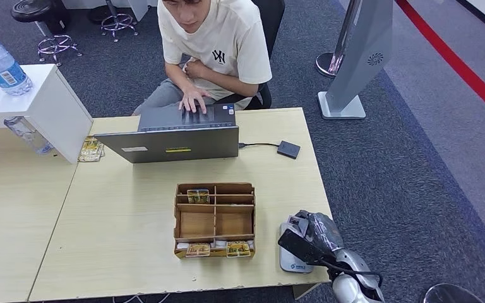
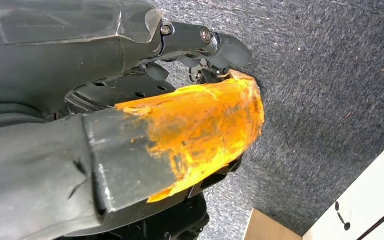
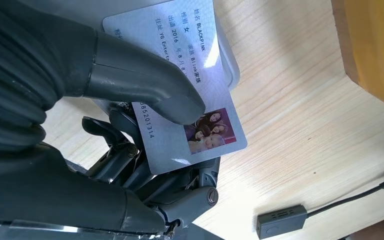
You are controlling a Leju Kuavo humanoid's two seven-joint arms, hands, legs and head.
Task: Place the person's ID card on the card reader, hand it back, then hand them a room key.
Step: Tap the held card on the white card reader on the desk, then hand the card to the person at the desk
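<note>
In the head view my right hand [image 1: 311, 237] hovers at the table's front right corner, over the white card reader [image 1: 292, 260]. It pinches the person's ID card [image 3: 195, 65], a pale card with printed text and a small photo. The thumb [image 3: 145, 85] presses on the card's face and the dark fingers [image 3: 180, 195] lie beneath it. The reader's pale rim [image 3: 231, 75] shows just under the card. Room key cards [image 1: 198, 196] lie in a wooden divided box [image 1: 215, 221]. My left hand [image 2: 180, 125], its thumb wrapped in orange tape, hangs over grey carpet with nothing in it.
A person sits behind the table with a hand on an open laptop [image 1: 183, 142]. A small black box on a cable [image 1: 288, 149] lies right of the laptop. A white cabinet with a water bottle [image 1: 0, 63] stands at the left. A grey stand [image 1: 353, 63] rises on the carpet.
</note>
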